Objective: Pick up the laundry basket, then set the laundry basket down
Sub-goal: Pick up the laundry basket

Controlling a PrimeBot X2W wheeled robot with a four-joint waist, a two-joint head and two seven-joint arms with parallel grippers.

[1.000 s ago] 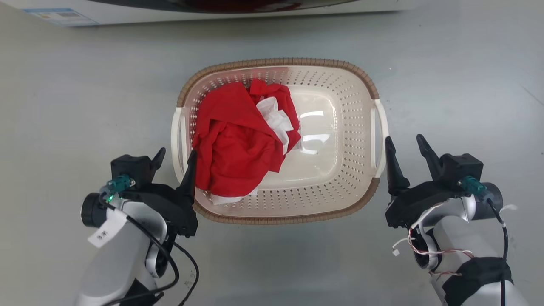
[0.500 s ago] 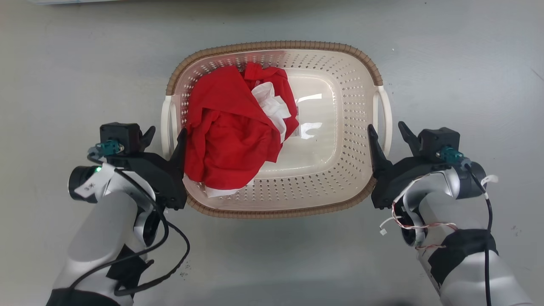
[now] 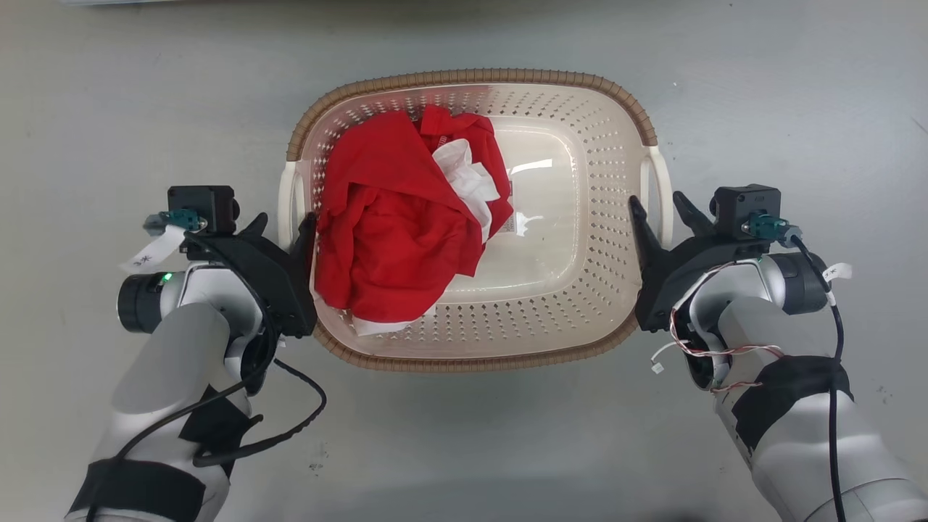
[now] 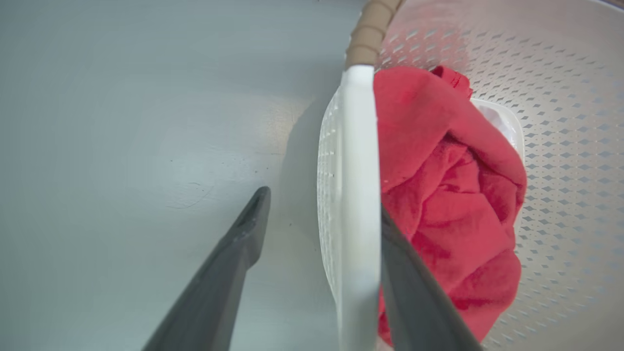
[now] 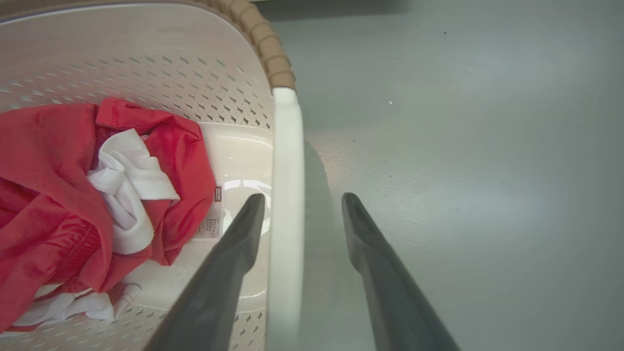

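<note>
cream perforated plastic laundry basket (image 3: 471, 75) | left tool (image 3: 285, 219) spread astride white left handle (image 3: 285, 203) | right tool (image 3: 655, 199) spread astride right handle (image 3: 663, 188)

Pale grey forearms (image 3: 174, 348), black wrist housings (image 3: 268, 268), dark tapered jaws, black cables (image 3: 290, 428), teal connectors (image 3: 761, 225).

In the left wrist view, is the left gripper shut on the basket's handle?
No: the left gripper straddles the white handle, its outer finger well clear of it.

Smooth pale grey floor (image 3: 464, 449), faint scuffs and dark specks, soft even light, mild sheen
</note>
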